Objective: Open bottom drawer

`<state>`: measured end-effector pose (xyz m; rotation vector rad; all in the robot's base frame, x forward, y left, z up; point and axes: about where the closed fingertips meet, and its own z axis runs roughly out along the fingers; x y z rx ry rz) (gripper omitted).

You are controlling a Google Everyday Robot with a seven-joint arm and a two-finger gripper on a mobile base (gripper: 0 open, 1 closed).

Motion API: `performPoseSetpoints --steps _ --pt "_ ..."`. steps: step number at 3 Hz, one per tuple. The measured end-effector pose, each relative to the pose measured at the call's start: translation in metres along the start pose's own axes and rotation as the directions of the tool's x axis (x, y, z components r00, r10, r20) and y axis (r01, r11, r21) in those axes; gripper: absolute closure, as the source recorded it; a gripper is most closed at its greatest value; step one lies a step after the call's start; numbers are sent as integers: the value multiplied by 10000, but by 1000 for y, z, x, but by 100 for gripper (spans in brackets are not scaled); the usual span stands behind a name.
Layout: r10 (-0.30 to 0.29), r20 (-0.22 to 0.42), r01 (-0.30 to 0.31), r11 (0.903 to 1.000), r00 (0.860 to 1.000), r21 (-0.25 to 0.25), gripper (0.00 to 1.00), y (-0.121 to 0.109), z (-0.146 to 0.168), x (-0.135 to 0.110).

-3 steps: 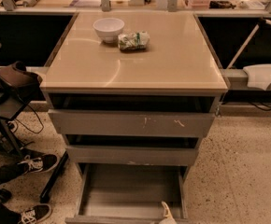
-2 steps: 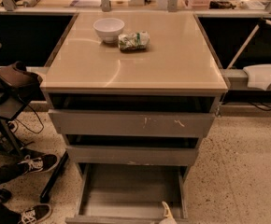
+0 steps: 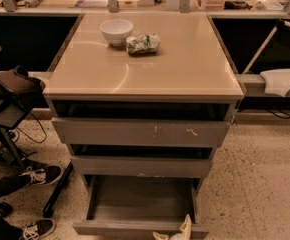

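The cabinet's bottom drawer stands pulled far out, its shallow grey box open and bare inside, its flat front at the lower edge of the camera view. My gripper shows only as pale fingertips at the bottom edge, at the right part of that drawer front. Above it are the middle drawer front and the wide top drawer front with pale scratch marks; both stand slightly out.
A white bowl and a crumpled green-white bag lie on the beige cabinet top. A person's feet in dark sneakers and a stand's legs are at the left. Speckled floor lies to the right.
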<state>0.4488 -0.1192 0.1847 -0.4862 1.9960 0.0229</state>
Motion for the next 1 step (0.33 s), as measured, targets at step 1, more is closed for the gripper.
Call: performPoseSetpoints --steps 1 --pt "0 0 0 10000 10000 0 0 0 0 0"
